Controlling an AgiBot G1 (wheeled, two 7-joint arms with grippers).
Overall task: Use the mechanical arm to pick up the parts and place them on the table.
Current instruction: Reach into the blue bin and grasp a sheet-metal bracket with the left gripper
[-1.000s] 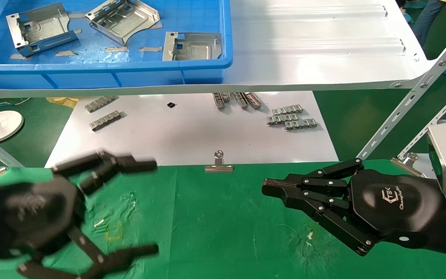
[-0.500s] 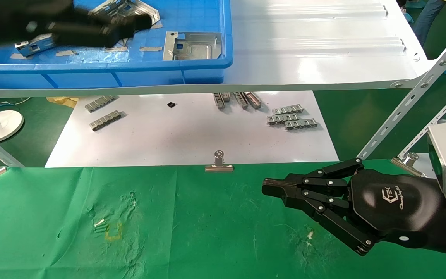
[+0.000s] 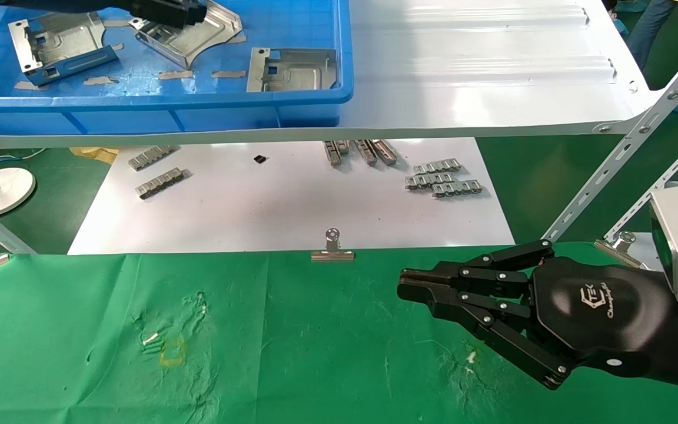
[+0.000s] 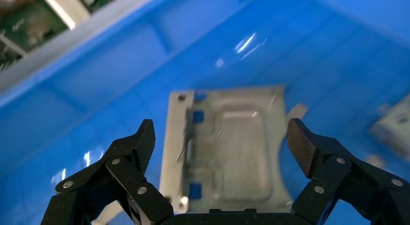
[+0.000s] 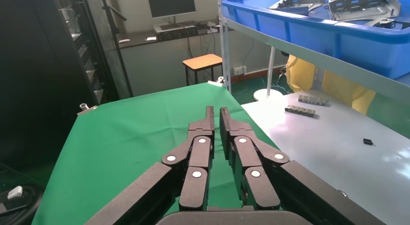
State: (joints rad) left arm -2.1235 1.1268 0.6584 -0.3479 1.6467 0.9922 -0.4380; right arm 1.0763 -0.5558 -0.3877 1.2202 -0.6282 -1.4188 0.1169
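Three silver sheet-metal parts lie in a blue bin (image 3: pixel 198 100): one at the left (image 3: pixel 59 44), one in the middle (image 3: pixel 198 36), one at the right (image 3: pixel 292 69). My left gripper (image 3: pixel 168 12) reaches into the bin over the middle part, at the top edge of the head view. In the left wrist view it (image 4: pixel 221 138) is open and empty, its fingers spread either side of a part (image 4: pixel 232 147) lying below it. My right gripper (image 3: pixel 406 282) is shut and empty, parked low over the green table (image 3: pixel 315 341); it also shows in the right wrist view (image 5: pixel 216 111).
The bin stands on a glossy white shelf (image 3: pixel 480 88). Below it a white sheet (image 3: pixel 292 200) carries small ridged strips (image 3: pixel 442 179). Binder clips (image 3: pixel 332 250) hold the cloth's far edge. Slotted metal struts (image 3: pixel 610 171) rise at the right.
My left gripper has risen from low over the green cloth at the left up into the blue bin, and now sits over the middle part. The right arm has not moved.
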